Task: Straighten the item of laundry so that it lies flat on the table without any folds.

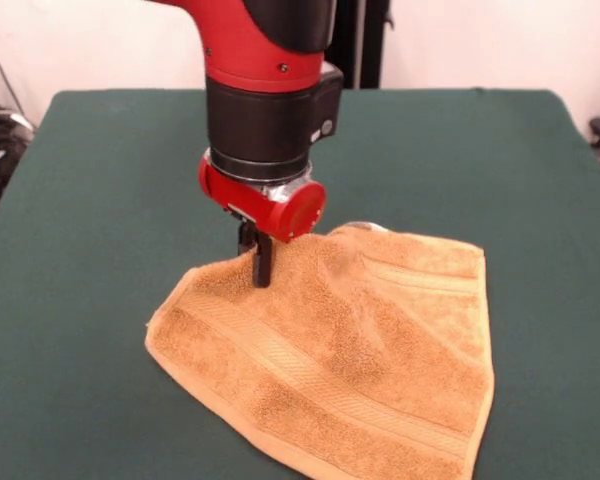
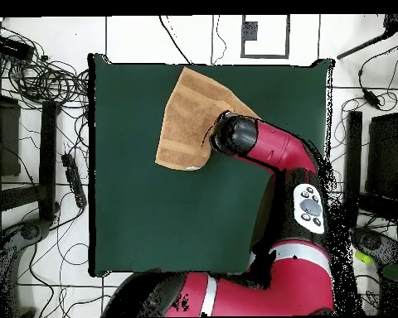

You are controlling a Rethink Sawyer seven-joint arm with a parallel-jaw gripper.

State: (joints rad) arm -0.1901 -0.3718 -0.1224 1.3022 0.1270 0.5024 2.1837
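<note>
**Towel partly spread; far edge under the gripper**

While the orange-tan hand towel (image 1: 350,350) is seen lying mostly open on the green table (image 1: 100,180), flatness is not yet reached: ripples and a raised fold are noted along its far edge. The gripper (image 1: 262,262) is raised above the table at that edge, fingers close together; whether cloth is pinched between them cannot be told. In the overhead view the towel (image 2: 190,116) is placed near the table's far edge, opposite the robot's base. The remaining work is judged to be pulling out the rumpled edge. Only cables (image 2: 45,79) and equipment off the table are recorded around it; nothing is found obstructing the towel.
</note>
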